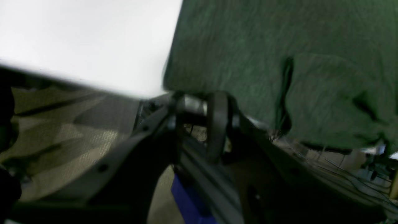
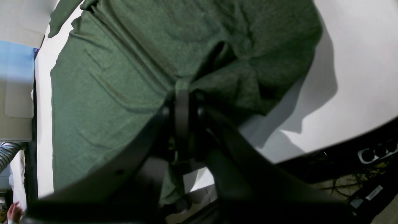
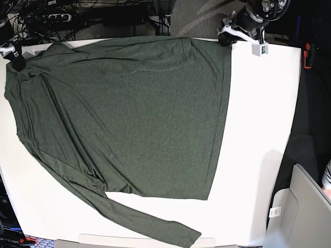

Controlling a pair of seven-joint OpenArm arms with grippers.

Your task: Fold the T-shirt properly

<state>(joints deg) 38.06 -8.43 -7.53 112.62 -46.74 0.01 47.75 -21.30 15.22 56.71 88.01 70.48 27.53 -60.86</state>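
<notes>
The dark olive-green T-shirt [image 3: 134, 113] lies spread flat on the white table [image 3: 258, 129], with one long sleeve trailing toward the front edge. My right gripper [image 2: 182, 93] is shut on a bunched fold of the shirt [image 2: 118, 77]; in the base view it [image 3: 15, 61] sits at the shirt's far left corner. My left gripper [image 1: 199, 104] is at the table's back edge, beside the shirt's edge [image 1: 248, 62]. Its jaws stand a little apart with no cloth between them, though the view is blurred. In the base view it [image 3: 226, 39] is at the shirt's back right corner.
A power strip [image 3: 57, 18] and cables lie behind the table's back edge. A beige box [image 3: 305, 206] stands at the front right. A person's hand [image 2: 14, 211] shows beside the table's right side. White table surface shows to the right of the shirt.
</notes>
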